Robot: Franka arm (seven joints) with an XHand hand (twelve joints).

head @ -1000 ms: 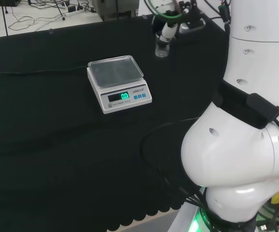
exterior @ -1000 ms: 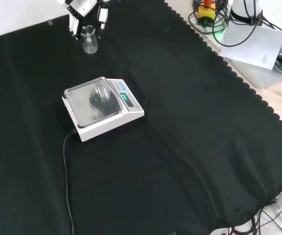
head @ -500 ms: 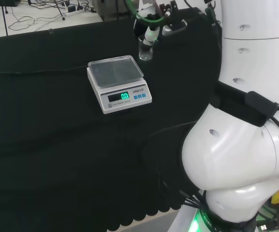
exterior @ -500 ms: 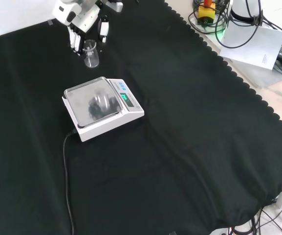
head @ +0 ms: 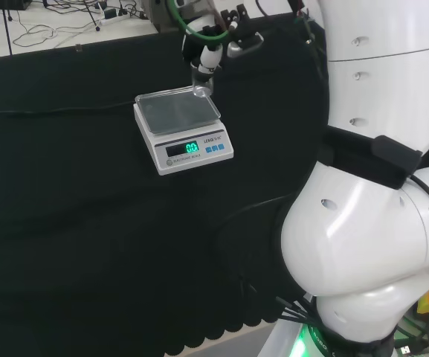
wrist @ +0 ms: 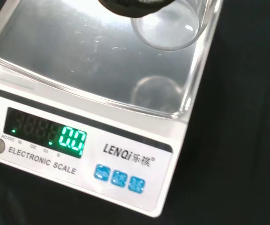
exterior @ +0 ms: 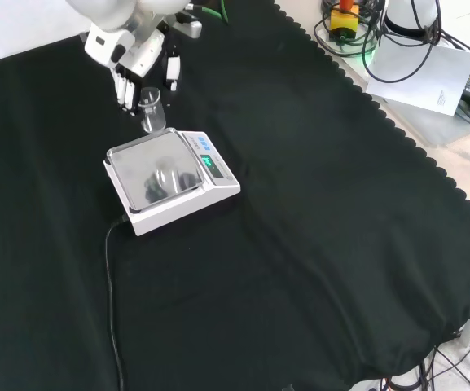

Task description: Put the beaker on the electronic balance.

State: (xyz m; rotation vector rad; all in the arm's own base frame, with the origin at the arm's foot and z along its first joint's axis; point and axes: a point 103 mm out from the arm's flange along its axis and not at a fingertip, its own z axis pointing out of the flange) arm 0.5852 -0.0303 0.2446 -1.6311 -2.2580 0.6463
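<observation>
A small clear glass beaker hangs in the air with the hand shut on it. In the head view the beaker hovers over the far right corner of the balance's pan. The white electronic balance stands on the black cloth with a steel pan and a lit green display. In the wrist view the beaker's round bottom is close above the pan, and a dark fingertip sits at its rim. Nothing rests on the pan.
A black cable runs from the balance toward the near edge of the cloth in the front view. The arm's white links fill the right of the head view. Cables and papers lie off the cloth's scalloped edge.
The hand has carried the beaker from beyond the balance to above the pan's corner, leftward in the head view and downward in the front view. The balance has not moved.
</observation>
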